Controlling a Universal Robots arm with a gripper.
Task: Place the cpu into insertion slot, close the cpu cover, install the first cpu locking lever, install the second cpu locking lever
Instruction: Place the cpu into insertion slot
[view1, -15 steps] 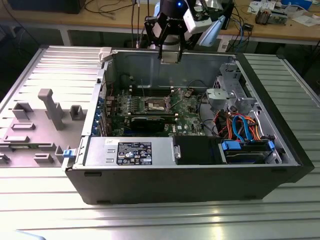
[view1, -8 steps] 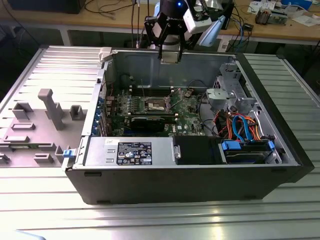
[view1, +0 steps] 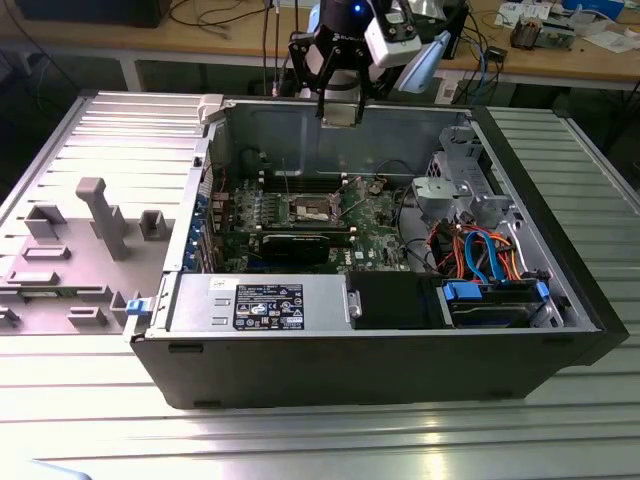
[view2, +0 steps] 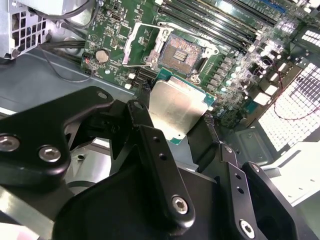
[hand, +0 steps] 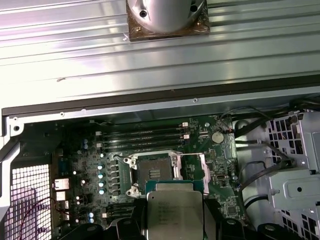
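The tool (view2: 175, 104) grips the cpu (hand: 175, 215) by its edges, holding it above the motherboard (hand: 220, 165) beside the uncovered insertion slot (hand: 156, 172).

The chip (view2: 175, 112) has a dull, faintly brushed silver metal top over a green board edge. The gripper (view2: 176, 104) is matt black with bright steel screws. The socket (view2: 184, 47) shows a tan-gold contact field inside a shiny metal rim, and the cover frame (view2: 142, 45) is thin bare silver metal. The circuit board (view2: 112, 35) is glossy green. The computer case (view1: 350, 365) is matt black outside and raw grey sheet metal inside. The table (view1: 300, 440) is ribbed, gleaming aluminium.
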